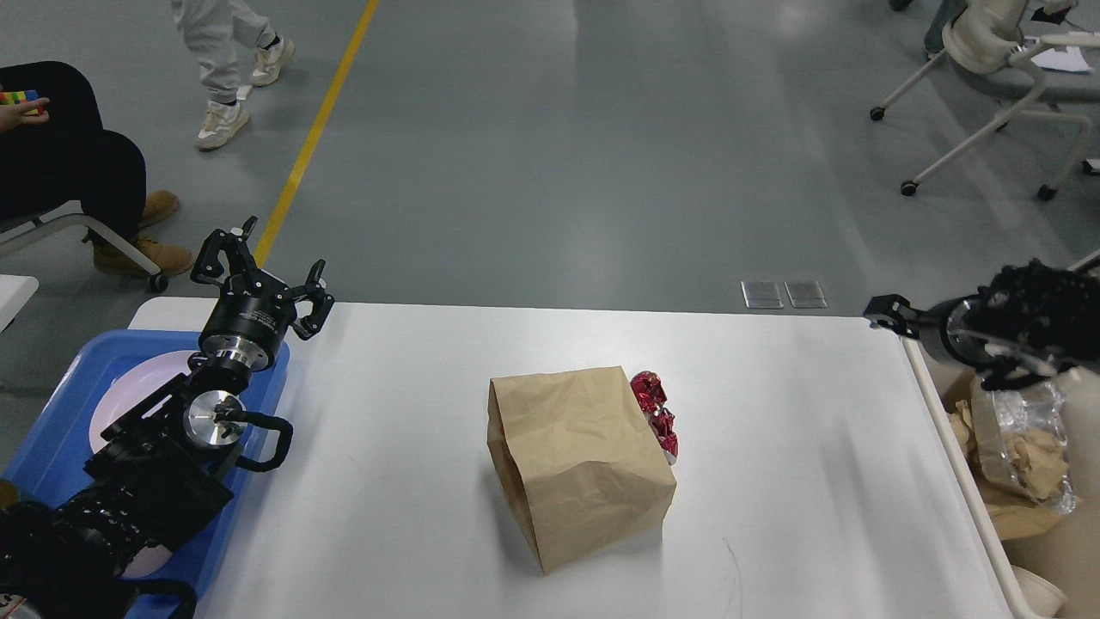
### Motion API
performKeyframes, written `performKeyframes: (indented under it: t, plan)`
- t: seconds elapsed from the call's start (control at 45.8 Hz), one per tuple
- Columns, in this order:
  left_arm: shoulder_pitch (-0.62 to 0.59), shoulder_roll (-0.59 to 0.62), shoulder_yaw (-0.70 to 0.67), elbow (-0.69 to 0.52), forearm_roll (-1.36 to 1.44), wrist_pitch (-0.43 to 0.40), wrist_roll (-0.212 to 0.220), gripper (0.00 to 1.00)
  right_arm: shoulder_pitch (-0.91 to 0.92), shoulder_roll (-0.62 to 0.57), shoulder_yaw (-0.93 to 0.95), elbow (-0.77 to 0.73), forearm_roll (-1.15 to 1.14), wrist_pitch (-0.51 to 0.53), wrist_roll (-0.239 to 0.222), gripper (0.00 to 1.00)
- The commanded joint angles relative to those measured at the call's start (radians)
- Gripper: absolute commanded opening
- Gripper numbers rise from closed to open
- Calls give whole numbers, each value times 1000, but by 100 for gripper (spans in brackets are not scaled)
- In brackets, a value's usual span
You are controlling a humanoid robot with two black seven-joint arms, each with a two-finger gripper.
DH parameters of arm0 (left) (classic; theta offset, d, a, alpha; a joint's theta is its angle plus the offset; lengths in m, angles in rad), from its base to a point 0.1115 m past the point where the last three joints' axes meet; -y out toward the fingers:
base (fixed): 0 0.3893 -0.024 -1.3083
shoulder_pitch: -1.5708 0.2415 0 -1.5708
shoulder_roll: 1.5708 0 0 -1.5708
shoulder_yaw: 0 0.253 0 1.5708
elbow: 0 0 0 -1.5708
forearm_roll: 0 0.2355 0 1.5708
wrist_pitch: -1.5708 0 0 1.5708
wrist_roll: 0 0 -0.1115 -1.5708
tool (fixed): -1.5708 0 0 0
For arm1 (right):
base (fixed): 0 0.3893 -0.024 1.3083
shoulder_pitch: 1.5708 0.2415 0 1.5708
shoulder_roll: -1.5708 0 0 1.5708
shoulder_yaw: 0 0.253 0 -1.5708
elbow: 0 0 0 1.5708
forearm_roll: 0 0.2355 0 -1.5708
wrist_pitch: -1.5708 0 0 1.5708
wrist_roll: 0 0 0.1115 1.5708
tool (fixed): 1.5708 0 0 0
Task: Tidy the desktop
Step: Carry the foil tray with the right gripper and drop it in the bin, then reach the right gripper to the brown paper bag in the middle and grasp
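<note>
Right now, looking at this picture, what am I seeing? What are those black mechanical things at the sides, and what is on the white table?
You are looking through a camera in a robot's head, aimed forward and down. The black things are its two arms. The left gripper hangs with its jaws open above a blue plastic tray holding a pale round plate; it holds nothing. The right gripper holds nothing, but it is too dark to tell whether it is open. On the large white rectangular desktop lies a crumpled brown paper bag with a shiny red foil wrapper beside it. At the right is a bin of discarded paper.
</note>
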State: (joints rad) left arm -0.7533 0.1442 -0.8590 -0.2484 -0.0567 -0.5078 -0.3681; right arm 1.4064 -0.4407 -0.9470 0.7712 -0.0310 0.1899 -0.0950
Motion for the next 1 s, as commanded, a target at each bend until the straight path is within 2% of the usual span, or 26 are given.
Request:
performKeyframes:
  t: [0.0,0.131,0.24,0.459,0.568,0.699,0.983]
  plan:
    - [0,0,0,0,0,0,0,97,137,49,-12,48,36,147,0,100]
    - [-1,0,0,0,0,0,0,97,275,86,-24,112,53,373,1,100]
    - [0,0,0,0,0,0,1,97,387,117,-24,193,53,506,3,100]
    - [0,0,0,0,0,0,0,97,575,129,-42,402,53,608,3,100]
    - [-1,0,0,0,0,0,0,97,545,151,-49,393,53,594,1,100]
    - [-1,0,0,0,0,0,0,96,393,162,-45,330,54,557,0,100]
    - [0,0,0,0,0,0,0,97,135,189,-18,293,60,359,0,100]
